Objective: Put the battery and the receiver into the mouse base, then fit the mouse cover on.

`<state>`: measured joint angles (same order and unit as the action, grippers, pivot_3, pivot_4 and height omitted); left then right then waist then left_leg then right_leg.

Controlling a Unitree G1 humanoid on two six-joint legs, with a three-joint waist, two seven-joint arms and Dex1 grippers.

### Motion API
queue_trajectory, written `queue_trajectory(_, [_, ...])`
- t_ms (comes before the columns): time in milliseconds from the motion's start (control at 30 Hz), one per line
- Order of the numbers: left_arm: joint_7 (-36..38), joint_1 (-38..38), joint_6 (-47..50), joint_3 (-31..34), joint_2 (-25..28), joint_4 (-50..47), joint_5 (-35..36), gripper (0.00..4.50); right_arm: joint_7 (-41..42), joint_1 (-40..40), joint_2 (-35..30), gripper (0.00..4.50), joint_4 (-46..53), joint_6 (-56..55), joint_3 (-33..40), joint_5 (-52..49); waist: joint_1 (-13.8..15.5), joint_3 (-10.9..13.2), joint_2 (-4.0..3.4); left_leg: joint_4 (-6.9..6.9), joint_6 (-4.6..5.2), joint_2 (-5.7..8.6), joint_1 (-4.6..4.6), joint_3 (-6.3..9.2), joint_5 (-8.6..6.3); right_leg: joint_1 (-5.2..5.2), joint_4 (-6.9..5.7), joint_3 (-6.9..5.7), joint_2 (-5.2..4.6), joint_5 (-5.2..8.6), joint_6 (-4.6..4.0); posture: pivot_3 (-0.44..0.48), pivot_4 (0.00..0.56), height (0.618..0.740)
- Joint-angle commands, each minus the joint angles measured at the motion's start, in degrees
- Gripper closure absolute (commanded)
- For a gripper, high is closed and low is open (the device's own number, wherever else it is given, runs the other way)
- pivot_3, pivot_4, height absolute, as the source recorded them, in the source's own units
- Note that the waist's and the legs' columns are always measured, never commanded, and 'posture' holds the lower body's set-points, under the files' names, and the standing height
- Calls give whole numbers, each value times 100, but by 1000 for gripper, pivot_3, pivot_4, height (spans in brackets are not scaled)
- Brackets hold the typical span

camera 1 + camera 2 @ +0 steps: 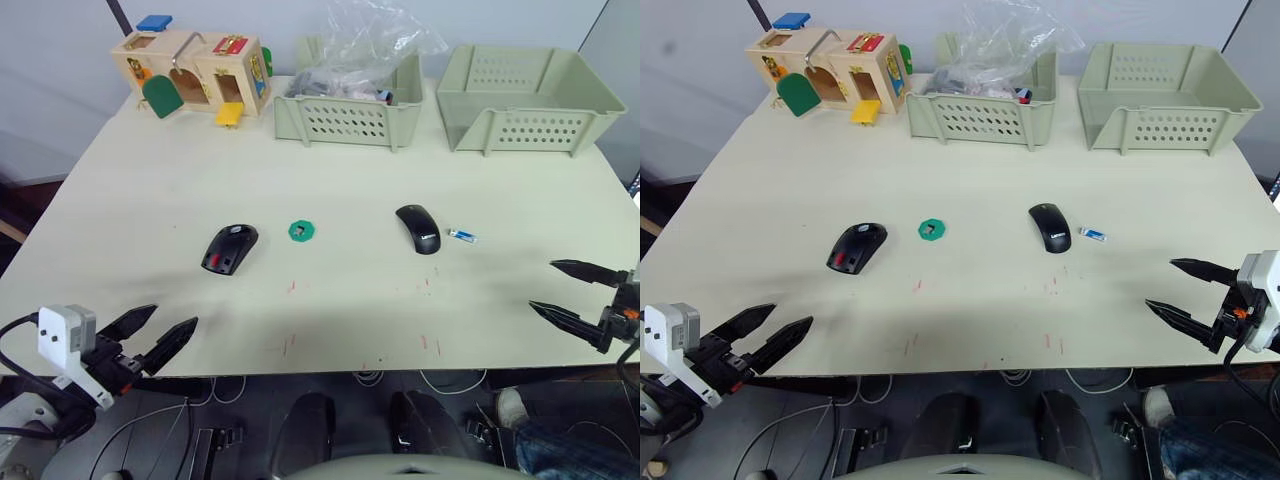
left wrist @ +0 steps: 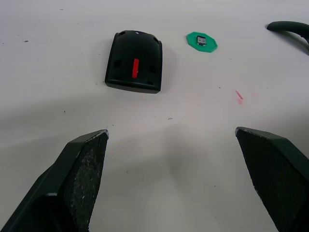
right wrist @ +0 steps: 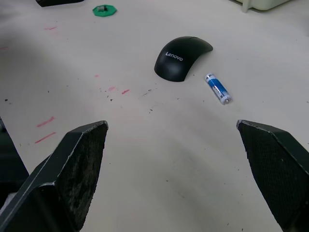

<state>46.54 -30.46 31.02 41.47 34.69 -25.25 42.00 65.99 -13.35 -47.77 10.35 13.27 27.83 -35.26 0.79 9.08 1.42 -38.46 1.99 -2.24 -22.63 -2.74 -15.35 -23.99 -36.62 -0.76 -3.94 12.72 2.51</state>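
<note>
Left end effector [image 1: 160,329] and right end effector [image 1: 565,290] spread wide, empty, near table [image 1: 150,200] edge.

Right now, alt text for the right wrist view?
The right gripper is open low over the table; ahead lie the mouse cover and, just beside it, the battery. A green disc sits farther off.

Even, bright overhead light; soft shadows on the table [image 1: 330,290]; sharp focus.
</note>
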Motion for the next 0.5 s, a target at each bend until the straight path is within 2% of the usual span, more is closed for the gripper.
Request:
queue_trajectory(33, [67, 13, -28, 99, 83, -41, 134, 19, -57, 2, 48, 0, 376, 59, 114, -173, 0, 0, 0, 0, 0, 0, 0, 0, 0, 0, 0, 0, 0, 0, 0, 0, 150, 740])
queue_trajectory(100, [98, 132, -76, 132, 152, 10, 148, 19, -230, 126, 125, 0, 874, 413, 14, -622, 0, 1, -1, 0, 0, 0, 0, 1, 0, 0, 0, 0, 0, 0, 0, 0, 150, 740])
queue_trajectory(333, [308, 639, -100, 116, 643, 425, 65, 19, -599, 894, 362, 0, 1982, 756, -562, -1254, -2, 2, -3, 0, 0, -4, 0, 2, 0, -3, -5, 0, 6, -2, -5, 0, 150, 740])
queue_trajectory(500, [-72, 1256, 279, -91, 948, 712, 13, 19, -599, 1348, 380, 0, 2315, 917, -934, -1549, 10, 1, 2, 0, 0, -3, -1, 4, 0, 0, -5, -2, 1, -12, -20, 0, 150, 740])
